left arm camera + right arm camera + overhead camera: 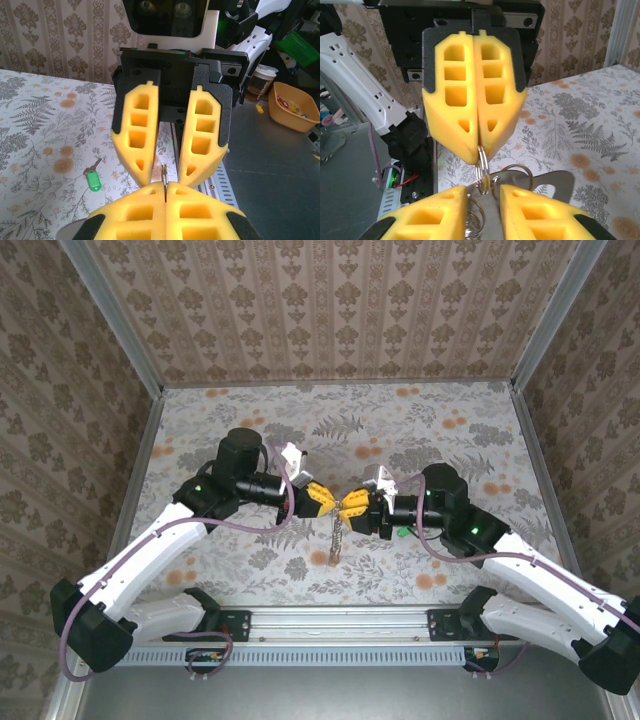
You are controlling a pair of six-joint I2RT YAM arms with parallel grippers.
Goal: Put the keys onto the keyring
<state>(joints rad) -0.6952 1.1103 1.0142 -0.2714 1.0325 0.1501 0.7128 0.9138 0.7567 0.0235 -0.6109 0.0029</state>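
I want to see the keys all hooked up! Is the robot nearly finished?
Not yet. The left gripper has the ring pinched between its fingers. The right gripper, fingers apart, is at the ring too. The green key lies loose on the table, so it has yet to go on.

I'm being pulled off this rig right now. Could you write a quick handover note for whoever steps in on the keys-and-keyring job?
Left claw: shut on the keyring, holding it above the table.
Right claw: jaws apart, straddling the ring's end; no clamp visible.
Green key: loose on the table, near the right claw.
Done: the ring is up in the air. Metal pieces hang from it, but I can't tell if any are keys.
To do: pick up the green key and thread it onto the ring.
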